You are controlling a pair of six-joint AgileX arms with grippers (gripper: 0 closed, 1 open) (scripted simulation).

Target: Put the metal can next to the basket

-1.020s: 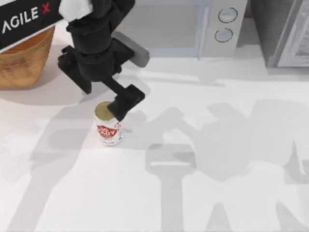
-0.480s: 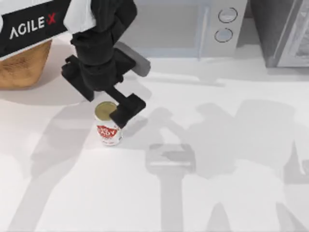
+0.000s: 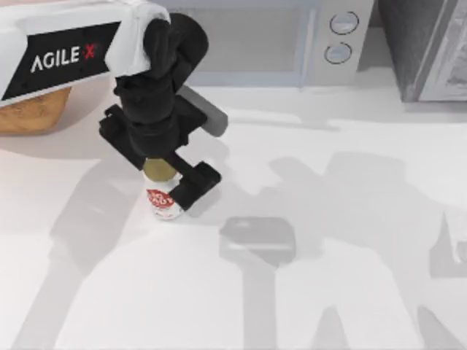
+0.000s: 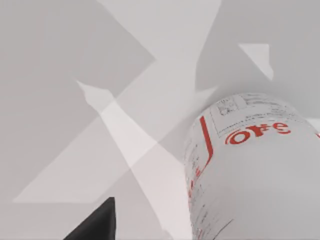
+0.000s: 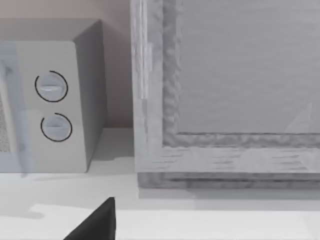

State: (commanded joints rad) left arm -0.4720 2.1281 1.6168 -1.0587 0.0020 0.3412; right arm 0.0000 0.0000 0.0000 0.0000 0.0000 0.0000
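Left pincer point(image 3: 169, 177) low over the metal can point(image 3: 165, 200), fingers straddling it; whether pinching yet, cannot tell. Best to seat the fingers lower, squeeze squarely, then lift straight up to keep it upright. Small upright tin, white label with red lettering, gold top, standing on the worktop point(image 3: 350, 292) left of centre, well apart from the basket point(image 3: 29, 113) at far left.

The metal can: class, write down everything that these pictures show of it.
The metal can is a small upright cylinder with a white label, red lettering and a dull gold top. It stands on the white table, well right of the basket. The left pincer sits over its top, one black finger at its right side; contact is unclear. The left wrist view shows fine print and a red stripe on the label.
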